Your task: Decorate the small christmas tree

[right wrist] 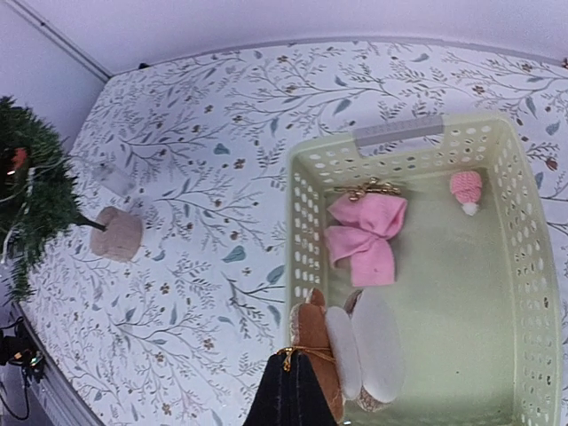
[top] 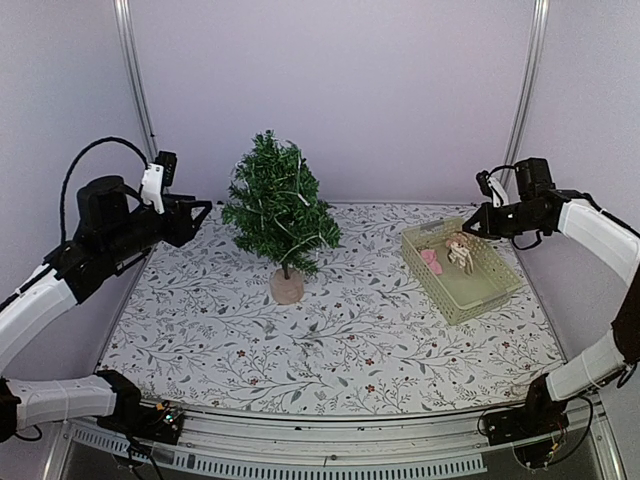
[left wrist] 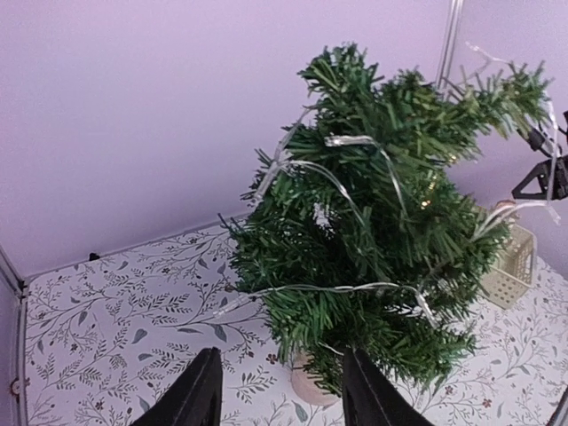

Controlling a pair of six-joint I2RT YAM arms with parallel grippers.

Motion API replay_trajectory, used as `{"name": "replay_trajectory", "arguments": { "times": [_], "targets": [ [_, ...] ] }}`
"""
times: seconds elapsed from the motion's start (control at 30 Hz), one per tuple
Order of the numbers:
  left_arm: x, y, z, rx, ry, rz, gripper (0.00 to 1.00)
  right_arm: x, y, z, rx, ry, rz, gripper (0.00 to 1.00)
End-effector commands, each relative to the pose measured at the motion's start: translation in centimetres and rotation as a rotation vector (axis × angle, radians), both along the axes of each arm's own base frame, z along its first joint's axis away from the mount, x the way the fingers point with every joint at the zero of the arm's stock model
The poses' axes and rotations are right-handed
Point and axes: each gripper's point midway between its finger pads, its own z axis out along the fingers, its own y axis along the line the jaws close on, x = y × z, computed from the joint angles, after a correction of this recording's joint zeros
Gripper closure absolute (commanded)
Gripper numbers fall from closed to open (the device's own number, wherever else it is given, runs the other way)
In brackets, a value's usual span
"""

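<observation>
Tree (top: 280, 212) stands upright on the desk (top: 330, 345), its trunk vertical over a round base (top: 287, 287). It is just ahead of the left fingers (left wrist: 200, 398) and slightly to their right. A thin light string (left wrist: 355, 142) is wound around its branches. The left fingers are spread apart with nothing between them. They are level with the upper half of the tree and near its left-side branches but not touching them.

Farther right, well apart from the tree, a basket (top: 492, 300) sits directly under the right fingers (right wrist: 288, 390). It holds a pink cloth piece (right wrist: 368, 240) and a small pink trinket (right wrist: 464, 188).

The right fingers look clenched into one dark wedge over the basket's near-left corner. A brown-and-white ornament hangs by its gold loop from their tips. From these fingers the tree lies far to the left across open desk.

The left arm is clearly the nearer one to the tree, while the right is the one at the ornaments. Any ornament probably has to travel leftward and arrive at the tree's right-side branches. Because the tree stands vertical, the loop would be hooked over a branch tip from the side.
</observation>
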Motion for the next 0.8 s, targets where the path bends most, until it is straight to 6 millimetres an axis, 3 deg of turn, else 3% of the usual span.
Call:
{"name": "replay_trajectory", "arguments": {
  "times": [0.0, 0.23, 0.5, 0.77],
  "targets": [
    [-2.9, -2.0, 0.5, 0.052, -0.104, -0.146, 0.53, -2.9, 3.9, 5.1, 0.158, -0.049, 0.133, 1.0],
    [-7.1, -4.3, -2.1, 0.15, -0.14, -0.266, 0.58, -7.3, 9.6, 7.5, 0.316, -0.026, 0.292, 1.0],
    [-10.5, -6.5, -6.9, 0.225, -0.09, -0.349, 0.65, -11.5, 16.6, 6.8, 0.428, 0.037, 0.479, 1.0],
    [-14.0, -12.1, -8.5, 0.188, -0.094, -0.465, 0.71, -13.9, 22.0, 5.5, 0.457, 0.08, 0.614, 1.0]
  ]
}}
